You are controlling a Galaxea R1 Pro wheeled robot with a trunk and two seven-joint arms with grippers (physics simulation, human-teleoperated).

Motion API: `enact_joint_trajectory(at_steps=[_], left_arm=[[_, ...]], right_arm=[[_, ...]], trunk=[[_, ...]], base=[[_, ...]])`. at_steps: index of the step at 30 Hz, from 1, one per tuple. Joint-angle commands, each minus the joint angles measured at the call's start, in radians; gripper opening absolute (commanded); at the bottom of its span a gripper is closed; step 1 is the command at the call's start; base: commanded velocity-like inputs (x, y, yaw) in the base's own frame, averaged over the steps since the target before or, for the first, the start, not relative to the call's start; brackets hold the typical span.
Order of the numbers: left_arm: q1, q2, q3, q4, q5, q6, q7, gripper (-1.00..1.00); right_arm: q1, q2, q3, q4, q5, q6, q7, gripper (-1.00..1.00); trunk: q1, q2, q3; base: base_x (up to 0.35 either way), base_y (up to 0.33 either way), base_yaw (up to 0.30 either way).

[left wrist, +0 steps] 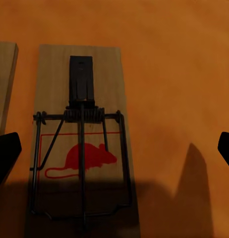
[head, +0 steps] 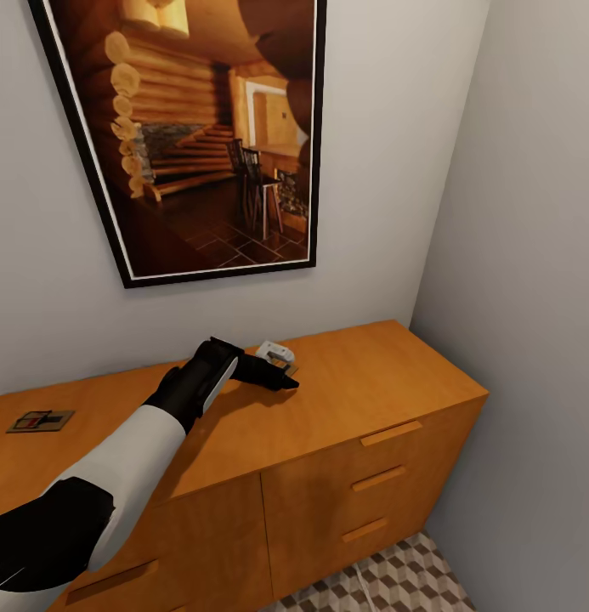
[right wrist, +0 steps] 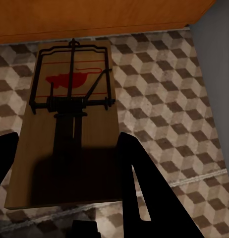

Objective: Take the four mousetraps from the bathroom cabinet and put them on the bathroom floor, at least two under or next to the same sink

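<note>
The robot's left arm reached across the flat top of the orange-brown cabinet (head: 353,374), which stood in a corner beneath a framed picture (head: 201,136) of a log-cabin interior. The left gripper (head: 281,380) hovered low over the back of the cabinet top, above a mousetrap (left wrist: 81,144) lying flat there. Seen from the left wrist, that trap's tan board carried a dark wire spring bar and a red mouse mark, and the two black fingertips (left wrist: 6,153) stood wide apart at either edge of the frame, touching nothing. The edge of a second board (left wrist: 4,84) lay just beside the first, parallel to it and slightly apart. A third mousetrap (head: 41,420) rested on its own well to the left on the cabinet top. A pale object (head: 275,350) sat on the cabinet just behind the gripper; I could not tell what it was.

The right gripper (right wrist: 65,173) held a fourth mousetrap (right wrist: 70,124), its dark fingers (right wrist: 137,183) closed against the board's long sides. That trap hung above the cube-patterned bathroom floor (right wrist: 164,99), close to the foot of the cabinet. A strip of the same tiling showed below the drawers (head: 387,476) with their wooden bar handles.
</note>
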Motion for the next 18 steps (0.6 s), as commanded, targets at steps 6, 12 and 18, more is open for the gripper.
enact_joint_trajectory(at_steps=[6,12,18], left_arm=[[0.0,0.0,-0.002,0.012,-0.003,0.006,-0.002,1.0],[0.0,0.0,-0.001,0.013,-0.002,0.006,-0.002,1.0],[0.0,0.0,-0.001,0.02,-0.002,0.006,-0.004,1.0]], right_arm=[[-0.001,0.001,-0.005,0.001,0.007,-0.003,-0.003,-1.0],[-0.001,0.001,-0.005,0.001,0.007,-0.003,-0.003,-1.0],[-0.001,0.001,-0.005,0.001,0.007,-0.003,-0.003,-1.0]], trunk=[[0.0,0.0,-0.001],[0.0,0.0,-0.001],[0.0,0.0,-0.001]], base=[[0.0,0.0,0.0],[0.0,0.0,0.0],[0.0,0.0,0.0]])
